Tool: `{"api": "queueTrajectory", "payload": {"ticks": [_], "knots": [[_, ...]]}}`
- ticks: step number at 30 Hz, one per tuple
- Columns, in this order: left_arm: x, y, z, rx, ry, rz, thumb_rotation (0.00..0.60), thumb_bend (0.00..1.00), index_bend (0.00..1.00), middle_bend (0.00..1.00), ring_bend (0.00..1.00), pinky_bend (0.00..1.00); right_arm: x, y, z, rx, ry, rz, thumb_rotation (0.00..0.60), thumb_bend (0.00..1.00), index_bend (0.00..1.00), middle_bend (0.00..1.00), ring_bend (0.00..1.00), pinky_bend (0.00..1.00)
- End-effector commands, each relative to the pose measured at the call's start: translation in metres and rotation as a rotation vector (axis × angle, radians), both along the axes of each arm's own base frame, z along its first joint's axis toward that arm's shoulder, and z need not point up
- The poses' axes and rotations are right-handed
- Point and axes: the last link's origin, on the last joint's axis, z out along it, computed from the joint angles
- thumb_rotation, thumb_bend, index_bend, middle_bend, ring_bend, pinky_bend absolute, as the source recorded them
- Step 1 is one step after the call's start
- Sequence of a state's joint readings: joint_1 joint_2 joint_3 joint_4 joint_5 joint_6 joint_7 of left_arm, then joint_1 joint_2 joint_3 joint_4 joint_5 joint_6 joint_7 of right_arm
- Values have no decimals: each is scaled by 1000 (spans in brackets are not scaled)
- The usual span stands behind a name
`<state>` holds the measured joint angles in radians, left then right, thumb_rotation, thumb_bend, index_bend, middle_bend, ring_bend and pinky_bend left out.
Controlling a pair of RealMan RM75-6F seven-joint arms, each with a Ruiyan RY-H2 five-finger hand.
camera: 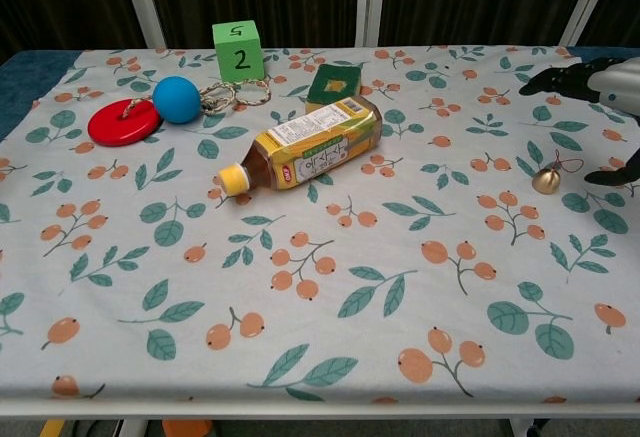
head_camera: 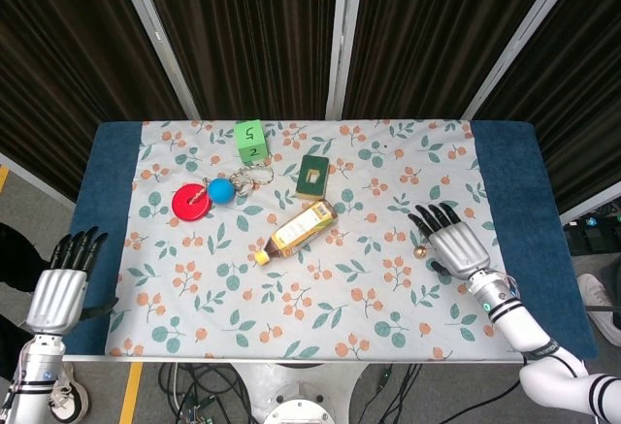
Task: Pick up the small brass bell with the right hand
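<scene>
We see the small brass bell [head_camera: 420, 250] lying on the floral cloth near the right edge of the desk [head_camera: 109, 157]; our right hand [head_camera: 454, 244] hovers just beside it, fingers spread wide and holding nothing; whether a fingertip touches the bell we cannot tell; our left hand [head_camera: 59, 291] hangs off the near left corner, fingers apart and empty; toward the middle lies a bottle [head_camera: 300, 228] on its side; near the far edge stand a green cube [head_camera: 250, 140], a blue ball [head_camera: 221, 189] and a red disc [head_camera: 192, 202].
</scene>
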<state>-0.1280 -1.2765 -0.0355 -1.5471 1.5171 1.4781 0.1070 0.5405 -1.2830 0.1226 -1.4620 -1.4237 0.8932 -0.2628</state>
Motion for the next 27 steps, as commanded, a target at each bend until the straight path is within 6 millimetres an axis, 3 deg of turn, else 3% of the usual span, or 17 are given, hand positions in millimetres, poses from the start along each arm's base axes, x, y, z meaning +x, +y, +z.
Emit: {"api": "queueTrajectory", "payload": {"ticks": [1,11,27], "knots": [[-1,0,0,-2,-2,3,600,0,0,0,0,7,4,-4,-9,14,15,8,600,161,68,0,0,0],[-6,0,-2,-9,-7,11,600,0,0,0,0,7,3,-10,-19,13,35,-1,600,202,235,0,0,0],[-9,-1,-3,-12,-11,15,600,0,0,0,0,7,0,-14,-25,6,31,-5,600,219,399,0,0,0]]}}
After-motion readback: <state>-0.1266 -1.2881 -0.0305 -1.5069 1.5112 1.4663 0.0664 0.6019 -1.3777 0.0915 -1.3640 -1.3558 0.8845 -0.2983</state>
